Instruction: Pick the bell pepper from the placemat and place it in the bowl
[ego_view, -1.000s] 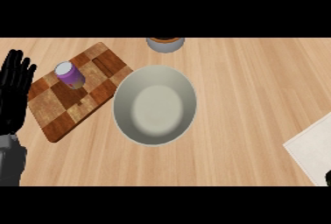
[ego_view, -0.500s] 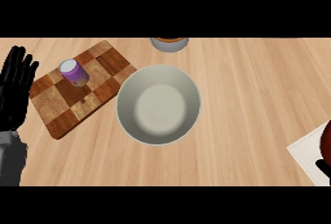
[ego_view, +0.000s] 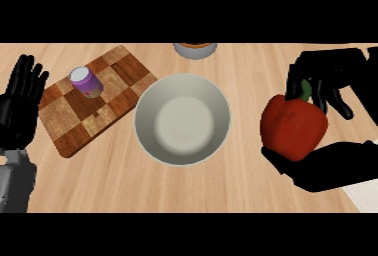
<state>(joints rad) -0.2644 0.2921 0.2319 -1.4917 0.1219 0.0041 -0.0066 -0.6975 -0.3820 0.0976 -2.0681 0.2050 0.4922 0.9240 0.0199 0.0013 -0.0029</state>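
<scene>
At the right of the frame the right hand is curled round the red bell pepper, holding it up just right of the bowl, which sits mid-frame on the desk. To do this well, carry the pepper left until it hangs over the bowl's hollow, lower it, then let go. The left hand rests open at the left edge. The placemat is probably the pale corner at lower right, mostly cut off; the hand hides the pepper's underside.

The right hand holds the pepper at 3 o'clock of the bowl; the left hand rests at 9.
</scene>
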